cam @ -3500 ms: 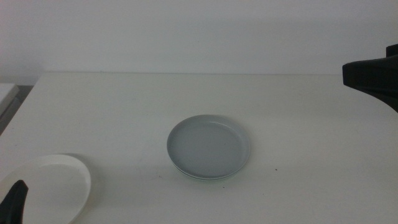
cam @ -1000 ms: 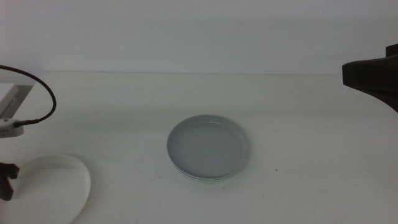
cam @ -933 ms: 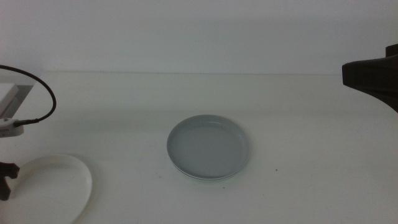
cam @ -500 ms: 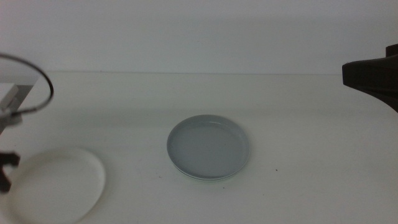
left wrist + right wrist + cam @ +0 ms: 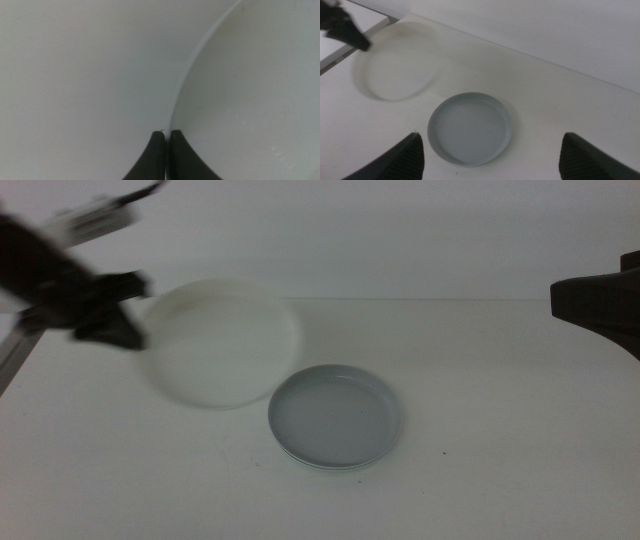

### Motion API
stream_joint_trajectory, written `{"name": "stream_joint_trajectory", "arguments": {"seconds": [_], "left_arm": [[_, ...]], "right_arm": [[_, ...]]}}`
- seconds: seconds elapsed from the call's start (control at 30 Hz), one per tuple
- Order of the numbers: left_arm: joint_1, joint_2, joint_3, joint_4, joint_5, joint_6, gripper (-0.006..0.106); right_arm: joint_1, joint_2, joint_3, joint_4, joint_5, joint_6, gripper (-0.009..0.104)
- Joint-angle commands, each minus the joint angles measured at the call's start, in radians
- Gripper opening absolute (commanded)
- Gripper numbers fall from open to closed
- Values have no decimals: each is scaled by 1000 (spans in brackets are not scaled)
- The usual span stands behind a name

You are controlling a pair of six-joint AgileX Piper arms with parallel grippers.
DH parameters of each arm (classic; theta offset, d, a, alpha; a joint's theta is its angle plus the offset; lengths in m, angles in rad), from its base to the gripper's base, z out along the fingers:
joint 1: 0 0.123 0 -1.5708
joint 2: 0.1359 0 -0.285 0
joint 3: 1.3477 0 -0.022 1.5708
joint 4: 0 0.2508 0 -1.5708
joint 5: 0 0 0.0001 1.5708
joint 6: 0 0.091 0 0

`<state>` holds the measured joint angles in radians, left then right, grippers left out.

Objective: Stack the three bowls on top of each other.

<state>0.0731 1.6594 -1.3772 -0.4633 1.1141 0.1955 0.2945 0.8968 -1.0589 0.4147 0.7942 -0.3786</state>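
Left gripper (image 5: 125,315): in the upper left of the middle view, blurred. I see its jaws pressed together on the rim of the white bowl (image 5: 222,352); the left wrist view shows the two dark tips almost touching, with the rim between them.
White bowl: lifted above the table (image 5: 500,480), left of centre in the frame. Its lower right edge is just beside the upper left rim of the grey bowl (image 5: 335,417); if they overlap, I cannot tell because of the blur.
Grey bowl: at the centre of the frame, resting on the mint green bowl (image 5: 330,466), of which only a thin pale edge shows at the bottom.
Right gripper (image 5: 490,155): it waits at the right edge of the middle view, high above the table. Its jaws stand wide apart and hold nothing.
Done, in my judgement: two bowls are already stacked.
Left to do: I must bring the white bowl over the grey bowl, put it down centred, then let go.
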Motion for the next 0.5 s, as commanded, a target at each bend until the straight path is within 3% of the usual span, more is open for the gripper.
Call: {"name": "stream_joint_trajectory", "arguments": {"seconds": [0.0,0.2,0.47], "left_arm": [[-102,42,-57,3,-20,-68,-2],[-256,191,-163,-1,-64,-139,-2],[-340,325,-194,-35,-124,-152,-2]], "right_arm": [[-6,-4,6,0,-8,-12,92],[-6,-4,6,0,-8,-12,92],[-6,-4,6,0,-8,-12,92]]}}
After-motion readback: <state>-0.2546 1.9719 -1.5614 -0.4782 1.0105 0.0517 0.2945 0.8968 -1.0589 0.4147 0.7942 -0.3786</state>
